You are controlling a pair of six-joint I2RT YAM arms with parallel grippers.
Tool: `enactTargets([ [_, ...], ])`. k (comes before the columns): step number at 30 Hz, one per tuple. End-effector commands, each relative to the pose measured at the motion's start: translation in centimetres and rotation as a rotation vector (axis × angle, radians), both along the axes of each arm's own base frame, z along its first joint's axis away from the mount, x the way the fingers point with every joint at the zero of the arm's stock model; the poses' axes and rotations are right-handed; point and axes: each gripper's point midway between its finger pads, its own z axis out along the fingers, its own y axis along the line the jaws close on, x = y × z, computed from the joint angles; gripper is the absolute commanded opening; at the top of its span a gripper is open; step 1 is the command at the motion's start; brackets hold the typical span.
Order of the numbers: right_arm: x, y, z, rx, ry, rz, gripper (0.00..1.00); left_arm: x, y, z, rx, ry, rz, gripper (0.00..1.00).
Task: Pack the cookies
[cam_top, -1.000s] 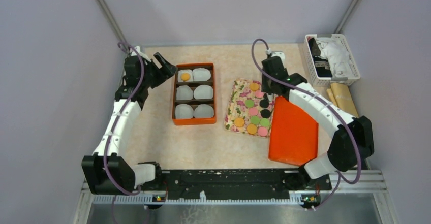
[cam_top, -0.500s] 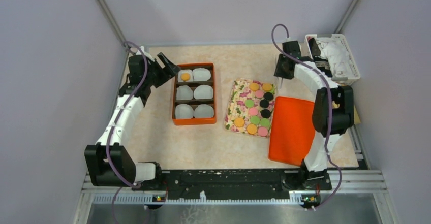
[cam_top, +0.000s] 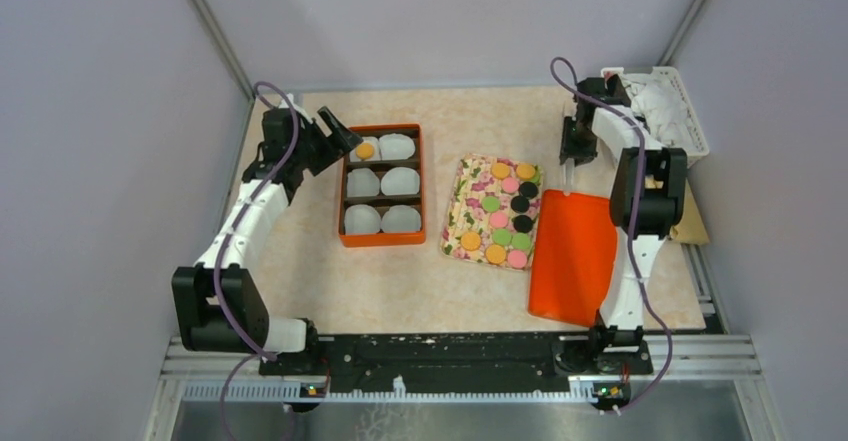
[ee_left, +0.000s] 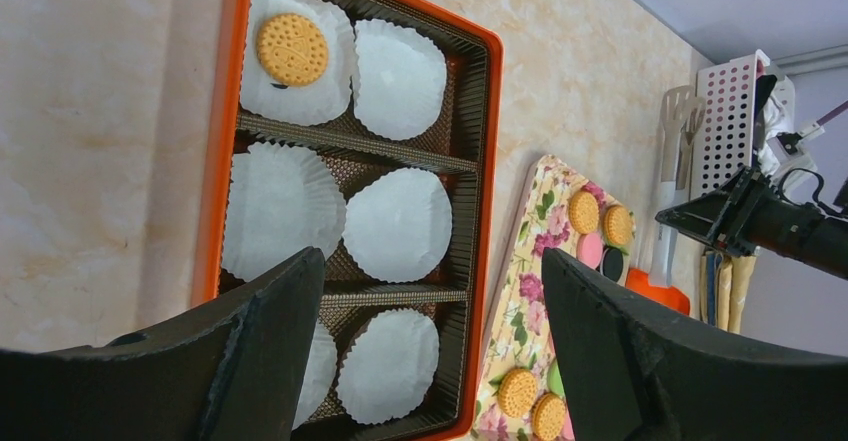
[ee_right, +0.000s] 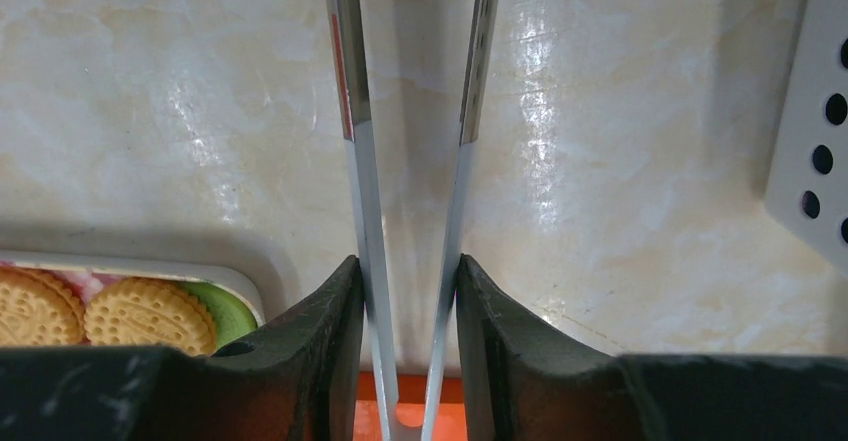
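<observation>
cookies [cam_top: 497, 219] right of orange box [cam_top: 343, 193]: light, brittle, lift by rims | right gripper [ee_right: 405, 301] clamps tongs [ee_right: 347, 81] | left gripper [ee_left: 430, 261] spread wide, empty, beside box

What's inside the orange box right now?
Six white paper cups; one orange cookie sits in the far-left cup. Other five look empty. Beneath the cups is hidden.
</observation>
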Motion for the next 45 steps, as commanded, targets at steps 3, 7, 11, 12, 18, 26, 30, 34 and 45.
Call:
enactTargets([
  [3, -0.9, -1.0, 0.1, -0.065, 0.091, 0.118, 0.35, 1.3, -0.5, 0.8, -0.003, -0.046, -0.007, 0.85],
  [7, -0.4, -1.9, 0.3, -0.124, 0.092, 0.186, 0.35, 1.4, -0.6, 0.6, -0.002, -0.04, -0.008, 0.85],
  [11, 0.0, -2.9, 0.1, -0.188, 0.102, 0.233, 0.36, 1.4, -0.5, 0.5, 0.001, -0.037, 0.003, 0.85],
  [12, 0.1, -3.0, -0.2, -0.192, 0.115, 0.239, 0.37, 1.4, -0.5, 0.5, -0.001, -0.038, 0.005, 0.85],
  [18, -0.1, -3.5, -1.2, -0.214, 0.143, 0.191, 0.54, 1.3, -0.8, 0.3, -0.002, -0.031, 0.0, 0.85],
  [26, 0.9, -2.6, -0.3, -0.166, 0.06, 0.154, 0.82, 1.2, -0.9, 0.0, -0.001, -0.023, -0.003, 0.85],
  [30, 0.7, -2.3, -1.3, -0.143, 0.084, 0.133, 0.8, 1.2, -0.8, -0.4, 0.003, -0.013, -0.003, 0.85],
  [34, -0.5, -2.2, -2.7, -0.128, 0.122, 0.103, 0.68, 1.2, -0.9, -0.7, 0.002, -0.007, -0.004, 0.85],
  [45, -1.0, -2.8, -1.5, -0.161, 0.098, 0.052, 0.38, 1.2, -1.4, -1.2, -0.017, 0.007, -0.023, 0.85],
])
